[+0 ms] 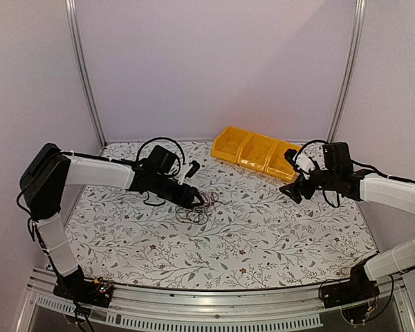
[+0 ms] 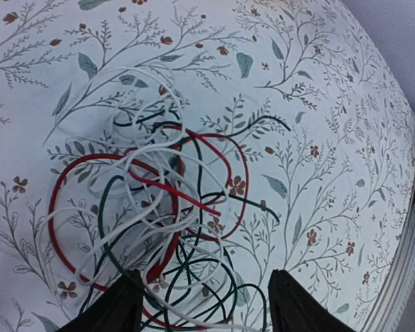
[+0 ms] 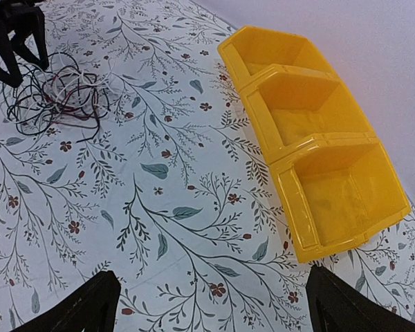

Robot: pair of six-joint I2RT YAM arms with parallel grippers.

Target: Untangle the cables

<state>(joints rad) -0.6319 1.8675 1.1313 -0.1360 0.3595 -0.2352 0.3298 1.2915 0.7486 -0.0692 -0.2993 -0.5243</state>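
The cables [image 2: 159,200] are thin red, white and dark wires looped in one tangle on the floral cloth. They also show in the top view as the cables [image 1: 202,207] and, small, in the right wrist view as the cables [image 3: 59,93]. My left gripper [image 2: 204,311] is low over the near side of the tangle. Its jaws stand apart, with several strands lying between them, closest to the left finger [image 2: 117,308]. From above, the left gripper [image 1: 196,200] hovers over the tangle. My right gripper [image 1: 294,190] hovers open over bare cloth, far right of the tangle; nothing is between its fingers [image 3: 83,308].
A yellow three-compartment bin [image 1: 256,152] lies at the back, between the arms, close to the right gripper; its compartments [image 3: 311,138] look empty. Two metal posts [image 1: 86,76] stand at the back corners. The table's metal front rail [image 1: 214,304] runs along the near edge.
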